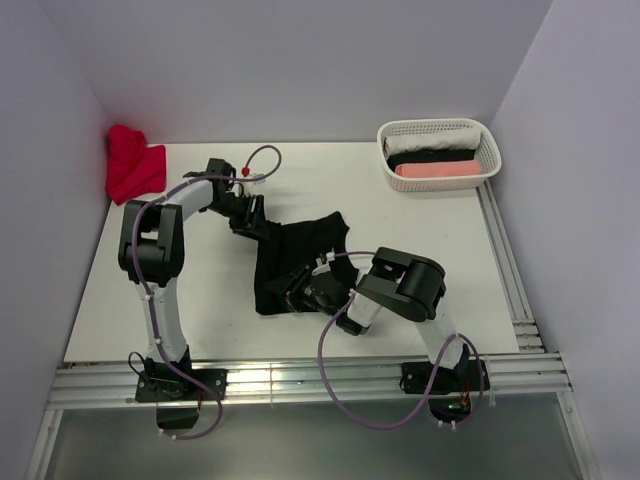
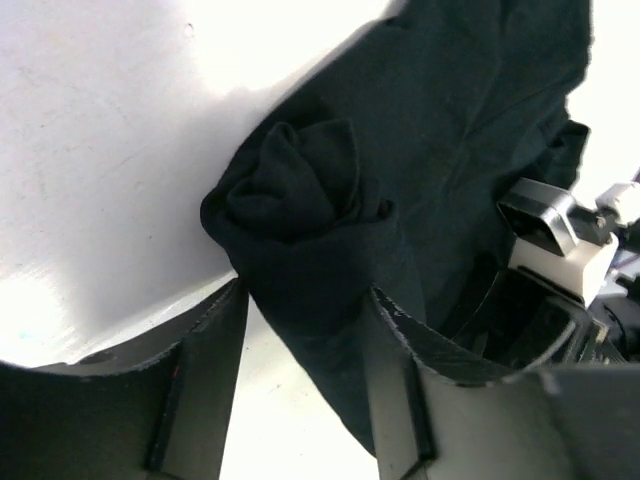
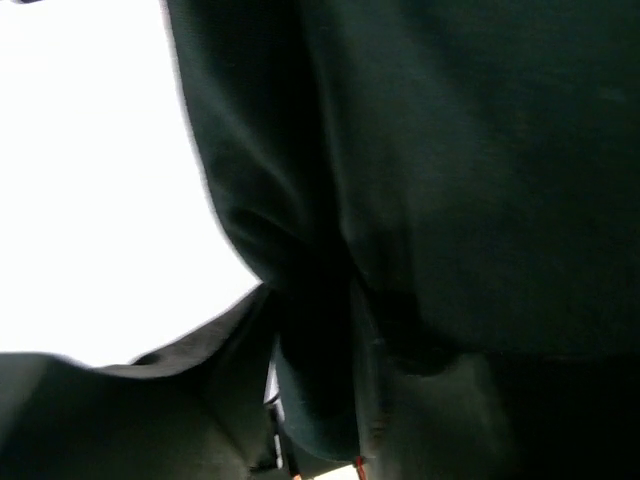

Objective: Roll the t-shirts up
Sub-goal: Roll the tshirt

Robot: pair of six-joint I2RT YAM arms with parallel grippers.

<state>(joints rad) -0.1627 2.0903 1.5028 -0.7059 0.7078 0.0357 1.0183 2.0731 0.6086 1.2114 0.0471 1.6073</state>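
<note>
**Item: black t-shirt (image 1: 300,245).** Lies mostly flat on the white table (image 1: 400,200), about mid-table, in a roughly square shape. Its far-left end is wound into a tight roll; the rest is loose and creased. In the left wrist view the rolled end (image 2: 300,200) shows as a spiral of cloth lying on the table.

**Left claw (image 1: 245,212).** At the far-left end of the shirt, reaching in from the left. In its own view the claw (image 2: 305,295) has one finger on each side of the roll. Both fingers (image 2: 215,340) touch the cloth, and the claw is still closing on the rolled end.

**Right claw (image 1: 310,295).** At the near end of the shirt, low over the table, partly hidden by its own arm. In its own view the shirt (image 3: 450,150) fills most of the picture. A dark fold hangs down between the fingers of the claw (image 3: 320,340). That view is too dark to tell whether the claw pinches the fold or stands spread around it.

**Surroundings.**
- White basket (image 1: 485,140): far right corner of the table, well apart from the shirt. Holds rolled cloths (image 1: 435,170) in white, black and pink.
- Red cloth (image 1: 135,165): heaped at the far left edge, near the left arm.
</note>
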